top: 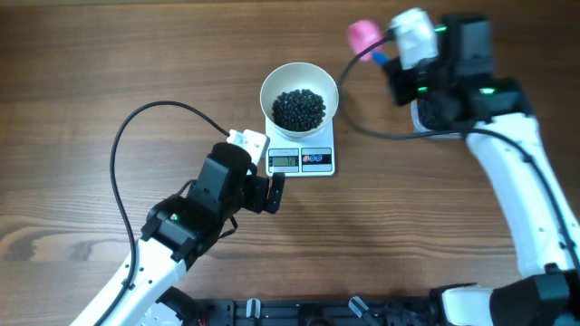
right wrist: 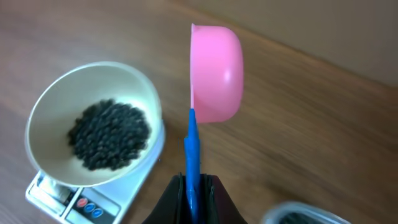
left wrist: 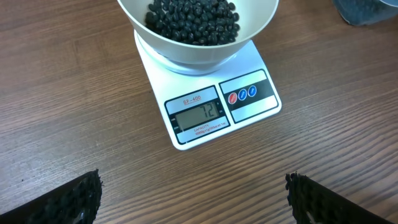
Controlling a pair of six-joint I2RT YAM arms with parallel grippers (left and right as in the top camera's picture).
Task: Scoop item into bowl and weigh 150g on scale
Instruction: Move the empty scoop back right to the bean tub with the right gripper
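The white bowl [top: 269,83] stands on the scale [top: 319,161] and holds a heap of black beans [top: 299,109]. In the left wrist view the scale's display [left wrist: 200,113] reads 72, just behind my open left gripper [left wrist: 194,194], which has only bare table between its fingers. My right gripper [right wrist: 193,186] is shut on the blue handle [right wrist: 193,146] of a pink scoop [right wrist: 216,71]. The scoop is turned on its side in the air to the right of the bowl [right wrist: 53,106], and its inside is hidden.
A clear plastic tub [top: 433,116] with more beans sits to the right of the scale, partly under the right arm; its rim shows in the right wrist view [right wrist: 292,213]. A black cable [top: 127,136] loops over the table at the left.
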